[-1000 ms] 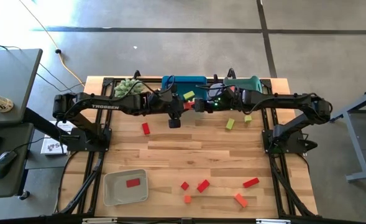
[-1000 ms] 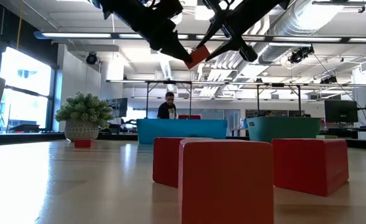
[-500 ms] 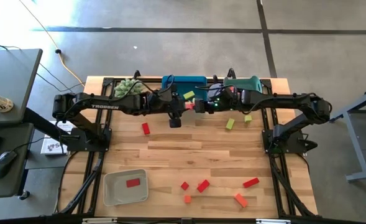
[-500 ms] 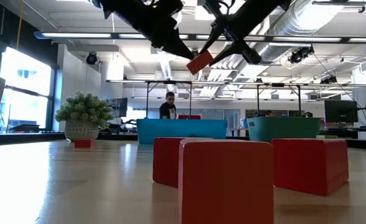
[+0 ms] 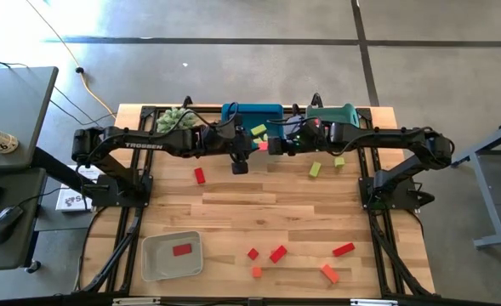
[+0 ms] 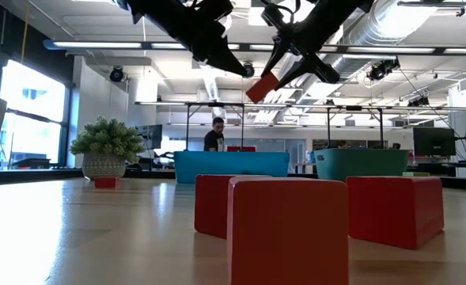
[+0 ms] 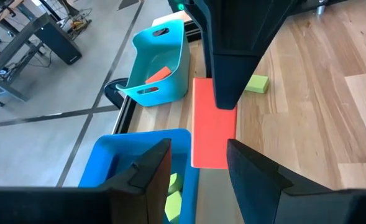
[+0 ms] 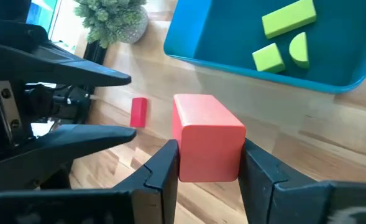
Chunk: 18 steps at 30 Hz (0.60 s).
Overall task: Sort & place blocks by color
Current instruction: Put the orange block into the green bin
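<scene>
Clamping the red-orange rectangular block (image 8: pixel 207 137) aloft near the table's twelve o'clock edge, the right gripper (image 8: pixel 209 163) should clear the released left gripper (image 7: pixel 198 165) before lowering into the teal bin (image 5: pixel 339 112).

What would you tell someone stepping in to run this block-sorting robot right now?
Right end effector: shut on a red-orange block, raised above the back middle of the table.
Left end effector: open, just beside it, holding nothing.
Done: yellow-green blocks in the blue bin; an orange block in the teal bin; one red block in the grey tray.
Left: place the held block, then sort the loose ones: a red bar, two yellow-green pieces, and five red and orange pieces near the front edge.
</scene>
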Available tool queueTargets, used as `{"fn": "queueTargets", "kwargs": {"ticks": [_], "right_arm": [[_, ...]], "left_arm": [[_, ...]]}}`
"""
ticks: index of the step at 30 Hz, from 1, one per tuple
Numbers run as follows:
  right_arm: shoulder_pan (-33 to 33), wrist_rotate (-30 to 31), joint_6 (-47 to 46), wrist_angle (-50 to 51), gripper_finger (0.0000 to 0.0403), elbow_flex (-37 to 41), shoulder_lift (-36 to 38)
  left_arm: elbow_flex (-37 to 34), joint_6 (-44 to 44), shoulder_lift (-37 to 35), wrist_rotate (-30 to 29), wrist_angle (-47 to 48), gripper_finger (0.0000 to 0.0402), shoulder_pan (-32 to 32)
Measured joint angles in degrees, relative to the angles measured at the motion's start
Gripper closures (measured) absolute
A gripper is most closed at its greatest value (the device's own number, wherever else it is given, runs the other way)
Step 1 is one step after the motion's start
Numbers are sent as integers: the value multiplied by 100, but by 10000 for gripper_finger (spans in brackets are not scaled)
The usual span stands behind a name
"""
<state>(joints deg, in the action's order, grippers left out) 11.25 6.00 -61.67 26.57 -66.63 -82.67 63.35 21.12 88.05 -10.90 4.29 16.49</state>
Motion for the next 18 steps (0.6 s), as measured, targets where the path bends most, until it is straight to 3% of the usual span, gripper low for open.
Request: {"fn": "queueTargets", "kwargs": {"ticks": [18], "right_arm": [[20,564,-136,221,297,0,9]], "left_arm": [[0,4,0,-91,15,258,0]]}}
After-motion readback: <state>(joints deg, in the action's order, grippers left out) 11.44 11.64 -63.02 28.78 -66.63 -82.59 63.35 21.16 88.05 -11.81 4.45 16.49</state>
